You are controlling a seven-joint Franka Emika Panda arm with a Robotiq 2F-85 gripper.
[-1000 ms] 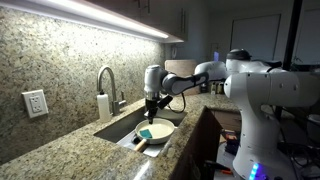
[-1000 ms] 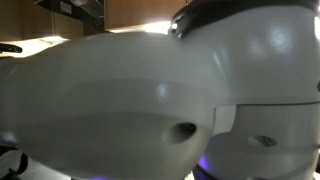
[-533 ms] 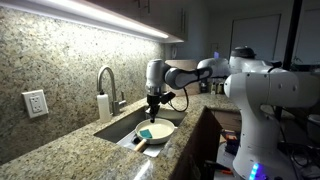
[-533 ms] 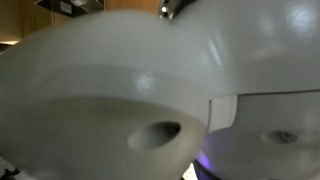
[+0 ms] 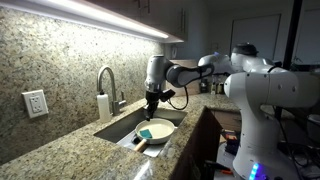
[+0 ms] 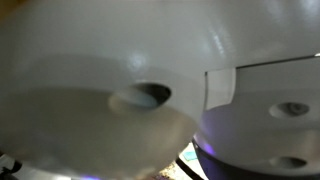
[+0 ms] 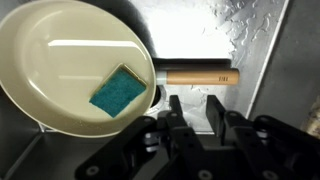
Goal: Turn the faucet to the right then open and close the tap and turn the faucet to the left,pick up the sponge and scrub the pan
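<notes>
The black pincer (image 7: 195, 112) hangs parted and empty near the tan wooden handle (image 7: 200, 76), so dropping straight down could clip and tip the round cream-white pan (image 7: 55, 55), missing the small teal rectangular sponge (image 7: 118, 90) lying inside it.

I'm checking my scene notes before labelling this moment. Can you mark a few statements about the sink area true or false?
1. The sponge lies inside the pan. True.
2. The gripper is holding the sponge. False: it is empty, with its jaws apart.
3. The pan's handle is wood-coloured. True.
4. The white bottle is taller than the faucet. False: the faucet rises above it.
</notes>
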